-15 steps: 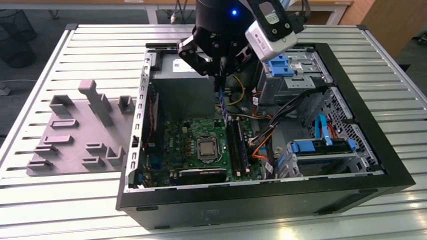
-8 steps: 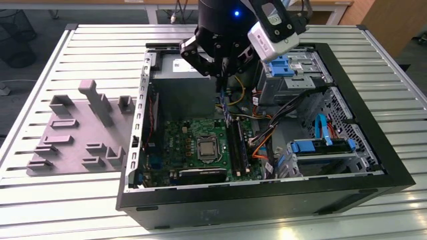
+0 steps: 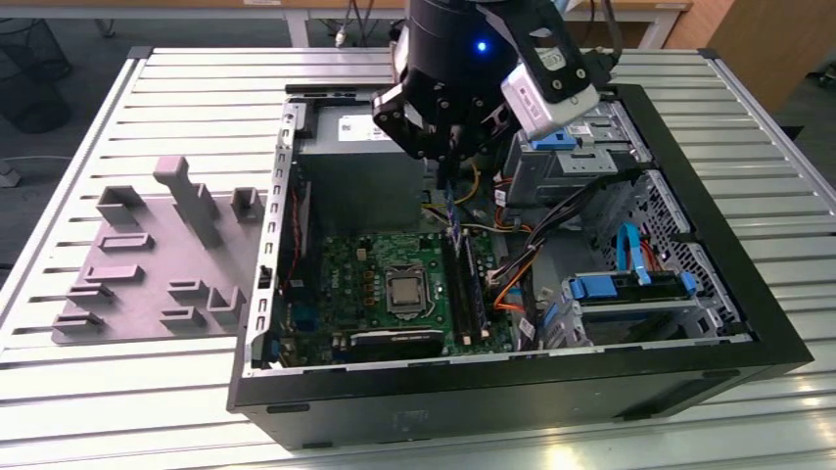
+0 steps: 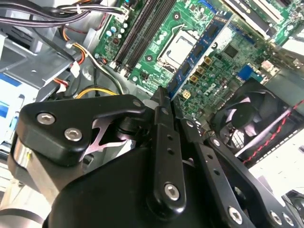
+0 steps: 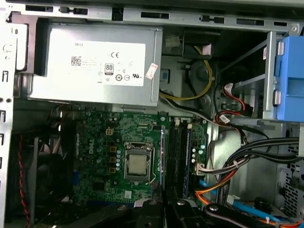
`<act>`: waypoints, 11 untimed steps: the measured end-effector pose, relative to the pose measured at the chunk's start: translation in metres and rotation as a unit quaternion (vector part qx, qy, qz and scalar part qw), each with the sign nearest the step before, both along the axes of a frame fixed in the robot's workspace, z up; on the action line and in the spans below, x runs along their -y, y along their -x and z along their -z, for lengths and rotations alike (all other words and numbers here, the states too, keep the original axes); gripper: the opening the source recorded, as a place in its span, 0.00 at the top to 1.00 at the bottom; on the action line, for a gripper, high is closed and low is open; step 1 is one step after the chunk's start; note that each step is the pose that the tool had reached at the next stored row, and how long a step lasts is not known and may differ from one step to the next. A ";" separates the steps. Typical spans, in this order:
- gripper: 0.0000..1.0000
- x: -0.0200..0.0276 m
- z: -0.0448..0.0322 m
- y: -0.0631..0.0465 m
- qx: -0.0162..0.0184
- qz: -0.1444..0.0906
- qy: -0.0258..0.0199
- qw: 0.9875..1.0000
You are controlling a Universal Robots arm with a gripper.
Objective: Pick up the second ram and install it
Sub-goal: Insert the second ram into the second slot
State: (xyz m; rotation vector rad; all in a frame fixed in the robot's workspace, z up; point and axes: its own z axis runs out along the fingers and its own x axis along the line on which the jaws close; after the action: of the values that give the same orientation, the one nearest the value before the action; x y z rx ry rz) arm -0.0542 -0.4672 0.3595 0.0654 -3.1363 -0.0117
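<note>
The tool [image 3: 445, 147] hangs over the open computer case [image 3: 731, 323], which lies on its side on the slatted bench [image 3: 170, 392]. Its fingers [image 4: 164, 123] are together, clamped on the second ram [image 4: 197, 47], a thin blue-green strip held on edge. In the exterior view the strip drops from the fingertips toward the motherboard [image 3: 359, 279], its lower end just above the black memory slots [image 3: 468, 294] to the right of the processor socket [image 3: 403, 293]. In the second wrist view the strip runs away from the fingertips across the board, passing beside the socket [image 4: 176, 47]. Whether it touches a slot cannot be told. In the first wrist view the slots [image 5: 178, 152] stand right of the socket [image 5: 137, 164], with the grey power supply [image 5: 95, 66] on the far side. A grey parts holder [image 3: 144, 264] rests on the bench at the exterior view's left of the case.
</note>
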 end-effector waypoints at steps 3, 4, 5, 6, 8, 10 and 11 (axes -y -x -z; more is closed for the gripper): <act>0.86 0.0000 0.0004 0.000 0.000 0.000 0.000 1.000; 0.86 0.0000 0.0007 0.000 0.000 0.000 0.000 1.000; 0.86 0.0000 0.0007 0.000 0.000 0.000 0.000 1.000; 0.86 0.0000 0.0007 0.000 0.000 0.000 0.000 1.000; 0.86 0.0000 0.0007 0.000 0.000 0.000 0.000 1.000; 0.86 0.0000 0.0008 0.000 0.000 0.000 0.000 1.000; 0.86 0.0000 0.0008 0.000 0.000 0.000 0.000 1.000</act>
State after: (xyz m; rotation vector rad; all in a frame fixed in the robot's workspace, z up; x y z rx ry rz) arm -0.0542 -0.4672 0.3587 0.0641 -3.1363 -0.0115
